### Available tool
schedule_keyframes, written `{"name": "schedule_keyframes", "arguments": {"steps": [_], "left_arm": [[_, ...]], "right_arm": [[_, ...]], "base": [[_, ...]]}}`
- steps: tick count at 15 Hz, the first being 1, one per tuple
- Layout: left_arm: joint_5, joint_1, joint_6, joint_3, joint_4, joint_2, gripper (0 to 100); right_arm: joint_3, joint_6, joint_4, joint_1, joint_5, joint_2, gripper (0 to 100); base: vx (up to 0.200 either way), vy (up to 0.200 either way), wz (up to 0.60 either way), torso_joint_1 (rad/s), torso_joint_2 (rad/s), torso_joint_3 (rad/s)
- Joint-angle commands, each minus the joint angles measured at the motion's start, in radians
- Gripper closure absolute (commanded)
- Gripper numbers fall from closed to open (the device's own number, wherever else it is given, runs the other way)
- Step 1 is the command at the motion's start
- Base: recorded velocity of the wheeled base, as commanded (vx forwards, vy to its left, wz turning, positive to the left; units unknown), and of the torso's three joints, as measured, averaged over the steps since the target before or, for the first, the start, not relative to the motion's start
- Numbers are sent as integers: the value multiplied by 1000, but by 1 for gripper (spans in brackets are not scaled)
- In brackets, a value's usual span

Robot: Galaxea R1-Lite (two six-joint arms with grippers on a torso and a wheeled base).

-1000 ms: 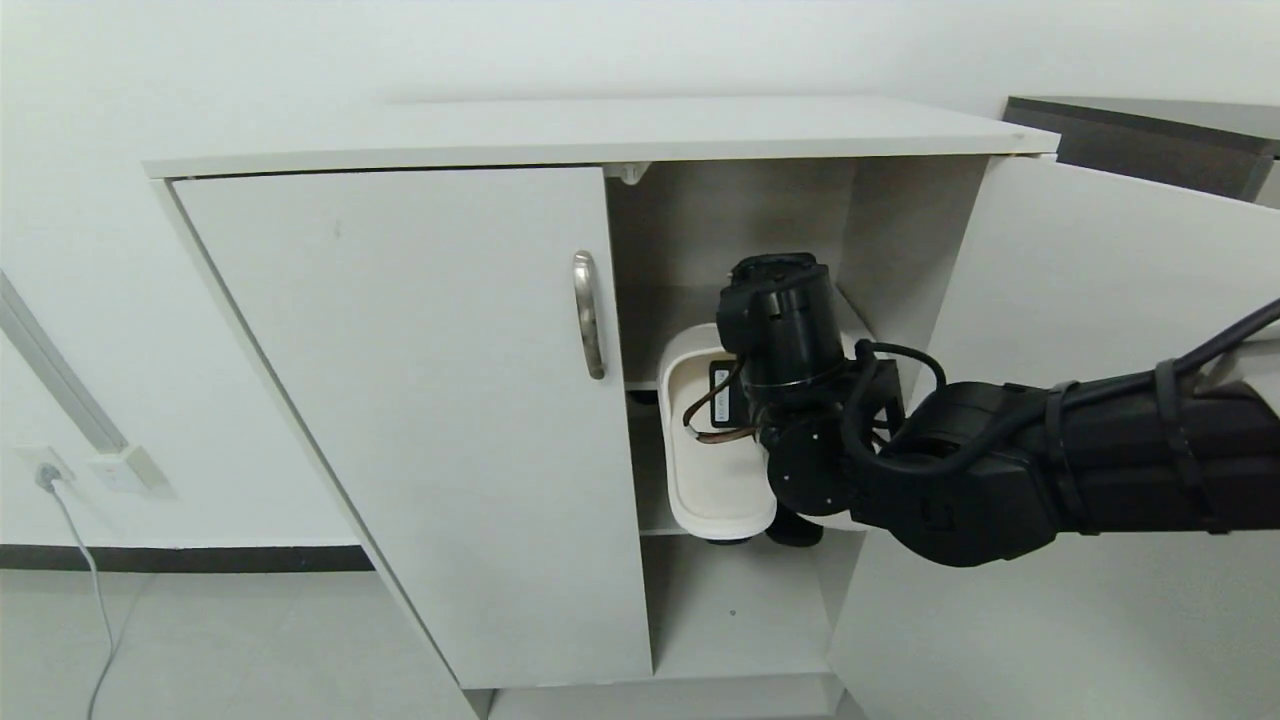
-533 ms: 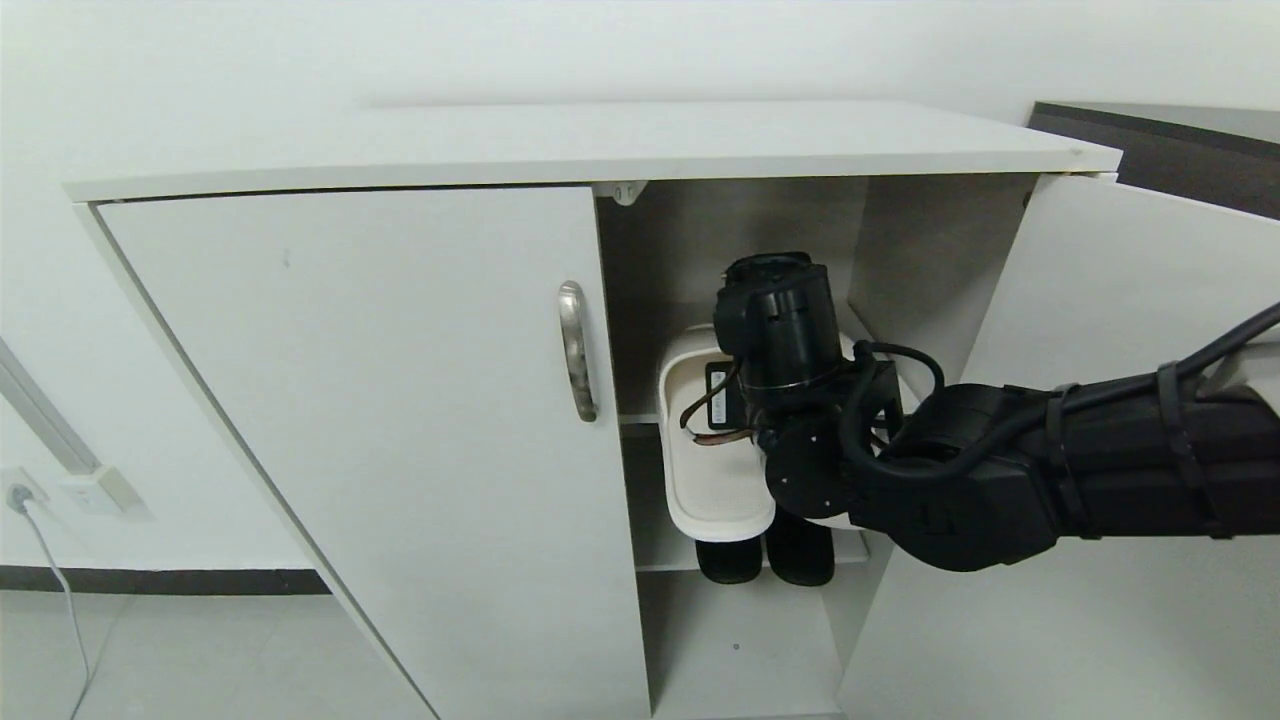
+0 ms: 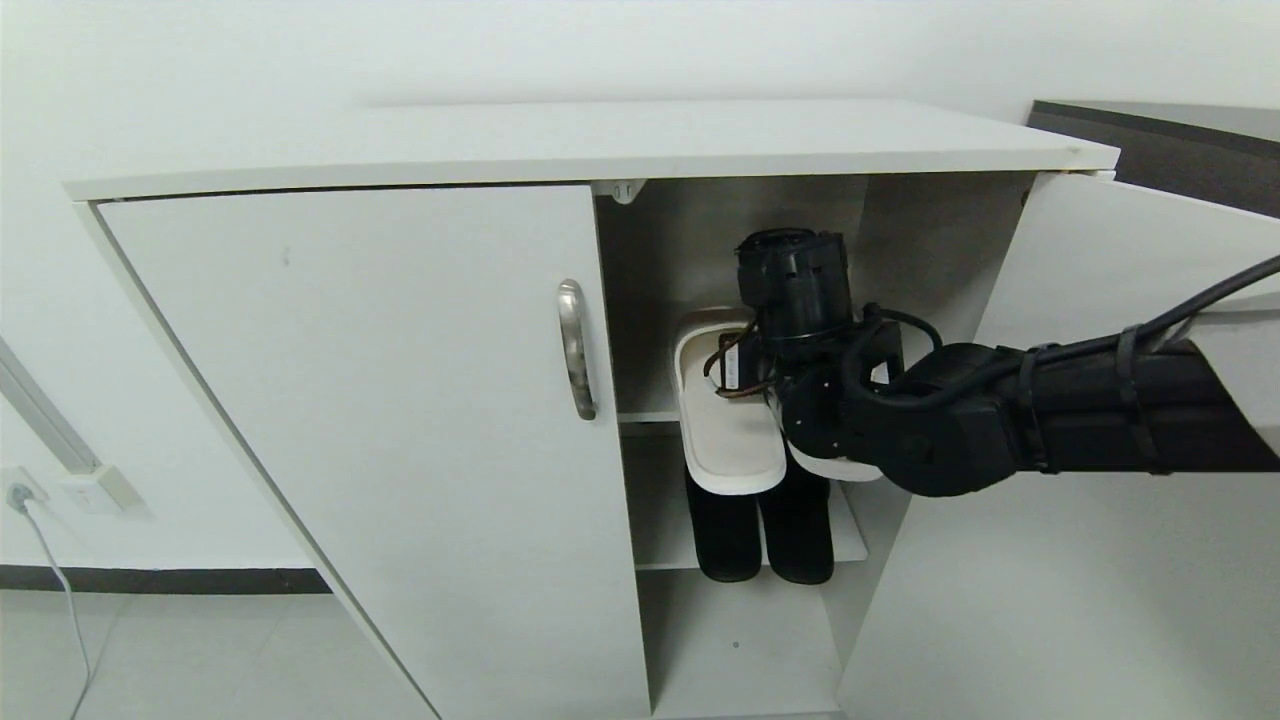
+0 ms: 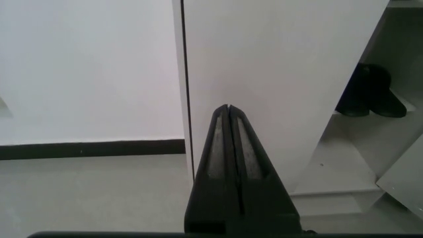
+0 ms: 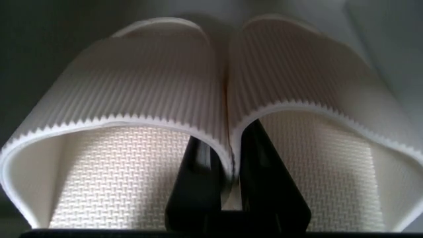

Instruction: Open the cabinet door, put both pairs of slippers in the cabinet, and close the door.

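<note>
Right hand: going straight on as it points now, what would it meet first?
Probably the white cabinet's shaded back panel, though the white ribbed foam slippers in the right hand would touch first; depth is unclear.

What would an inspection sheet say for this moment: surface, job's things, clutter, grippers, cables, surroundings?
surface: white cabinet, left door shut, right door swung open, shelves showing.
job's things: black slippers side by side on the lower shelf; white slippers held together at the front of the upper shelf, ends overhanging.
clutter: nothing seen.
grippers: right gripper shut on the white slippers' inner walls; left gripper shut, empty, outside before the shut door.
cables: one cord hangs from a wall socket left of the cabinet.
surroundings: white wall, pale floor, dark tabletop behind the open door.
</note>
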Motion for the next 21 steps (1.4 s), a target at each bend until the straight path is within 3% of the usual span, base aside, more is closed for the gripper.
{"name": "schedule_keyframes", "arguments": {"steps": [1, 9, 21], "left_arm": [[0, 1, -1, 0, 0, 1, 100], [2, -1, -4, 0, 0, 1, 100], [3, 1, -4, 0, 0, 1, 100]], "right_arm": [[-90, -1, 54, -17, 5, 50, 100], [-379, 7, 209, -63, 25, 156, 100], [-407, 7, 230, -84, 42, 194, 100]], "base": [[0, 0, 0, 0, 0, 0], [0, 0, 0, 0, 0, 0], [0, 0, 0, 0, 0, 0]]}}
